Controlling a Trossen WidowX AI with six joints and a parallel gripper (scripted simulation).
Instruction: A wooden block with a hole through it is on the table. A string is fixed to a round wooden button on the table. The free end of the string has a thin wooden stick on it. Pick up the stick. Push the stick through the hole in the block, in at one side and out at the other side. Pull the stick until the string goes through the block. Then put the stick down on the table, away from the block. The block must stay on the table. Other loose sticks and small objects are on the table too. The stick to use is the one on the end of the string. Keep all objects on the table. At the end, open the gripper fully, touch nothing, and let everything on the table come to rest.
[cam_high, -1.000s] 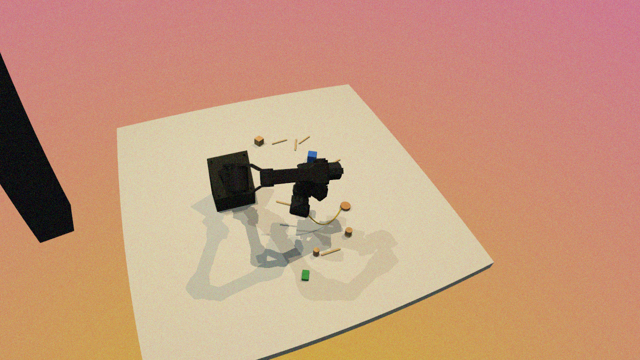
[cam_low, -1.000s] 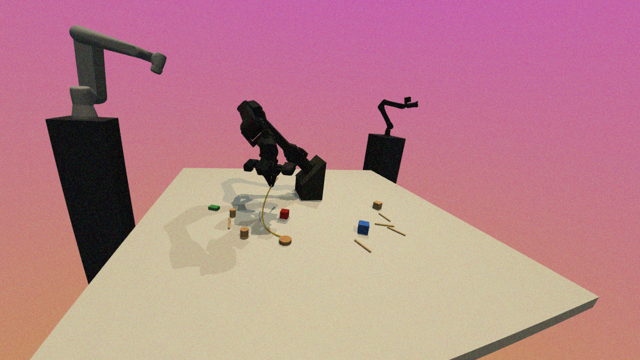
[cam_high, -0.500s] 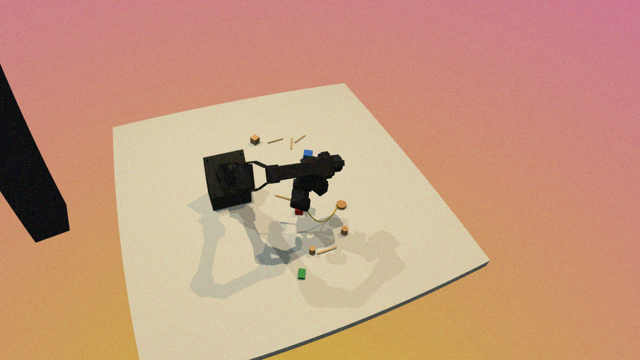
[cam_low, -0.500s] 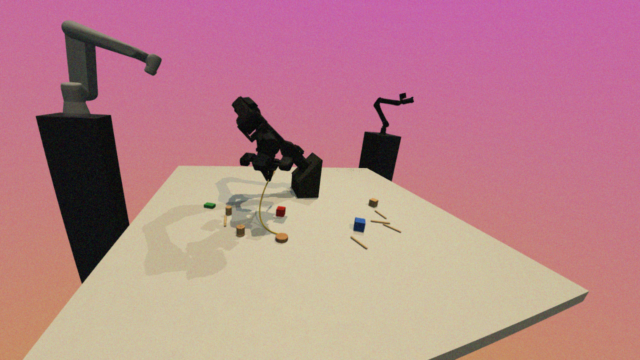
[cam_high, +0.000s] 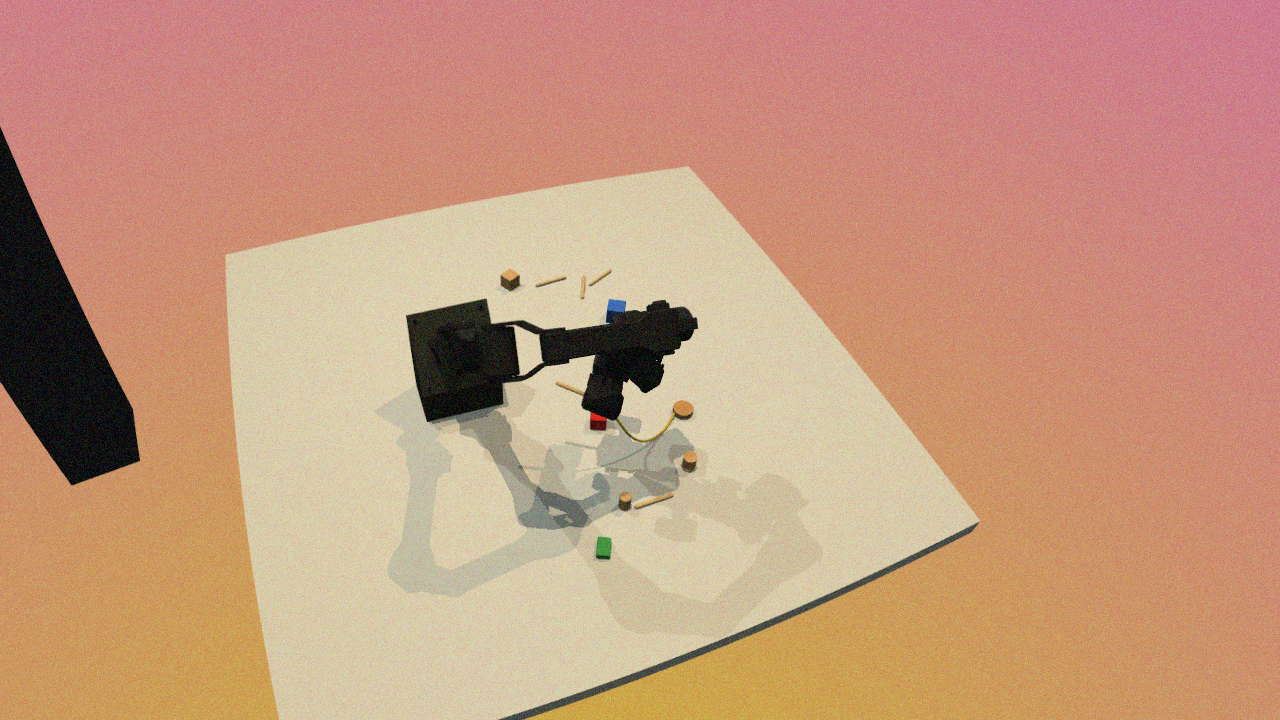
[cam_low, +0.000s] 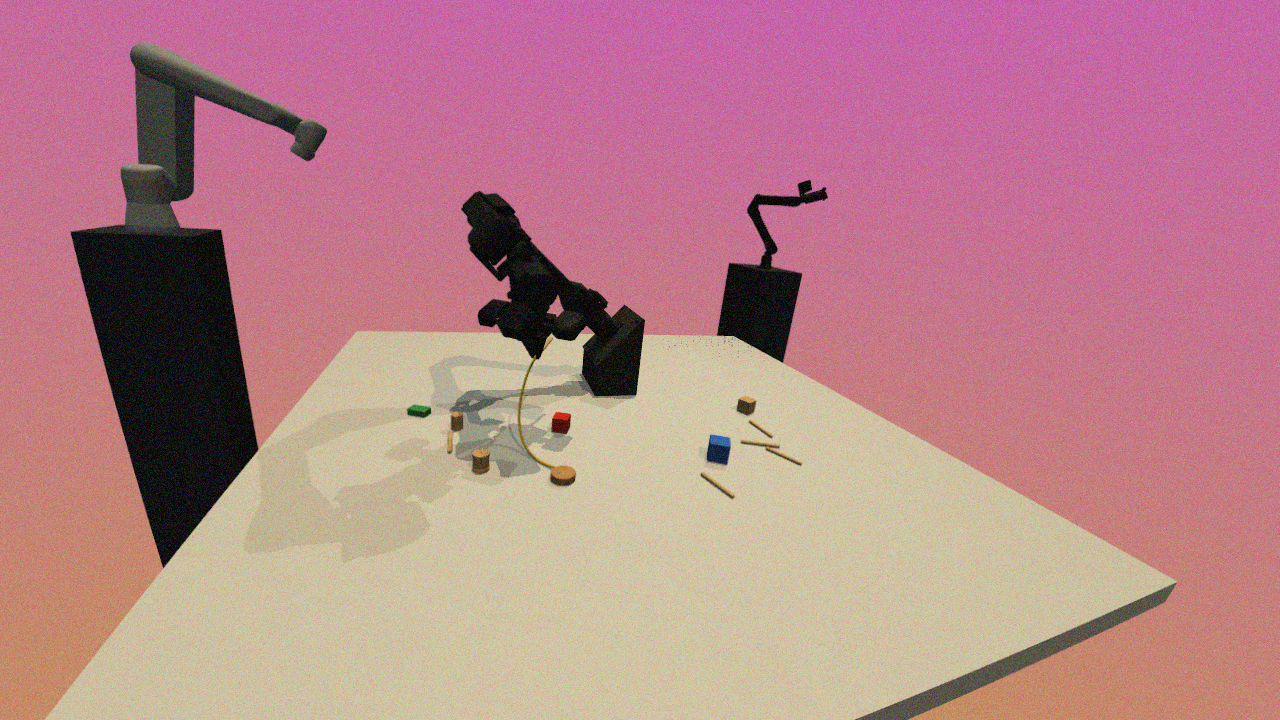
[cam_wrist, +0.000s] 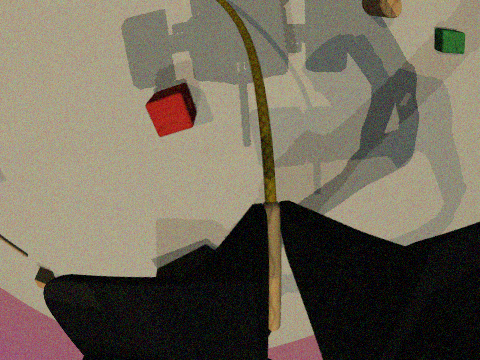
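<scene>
Pickup done: black claw (cam_high: 605, 415) (cam_low: 536, 356) (cam_wrist: 271, 214) pinches the thin wooden stick (cam_high: 569, 388) (cam_low: 548, 342) (cam_wrist: 274, 285) above the desk (cam_high: 805, 429) (cam_low: 626, 608) (cam_wrist: 90, 165), yellow string (cam_high: 644, 439) (cam_low: 520, 411) (cam_wrist: 259, 90) running slack to the round wooden button (cam_high: 682, 409) (cam_low: 563, 475). Threading, pull-through, set-down and release look left. Can't make out any block's hole.

We see a matt black arm (cam_high: 586, 344) (cam_low: 547, 268) built of chunky, angular housings joined by a long, straight, boxy link. Its base (cam_high: 463, 402) (cam_low: 613, 374) is a black block with a sloping face, flat sides and small dark spots near its corners. In the top view we make out two slim, bent black struts (cam_high: 534, 368) with a gap between them. The claw (cam_high: 601, 402) (cam_low: 537, 352) (cam_wrist: 271, 214) is black too, with broad, smooth fingers tapering to narrow, blunt tips.
</scene>
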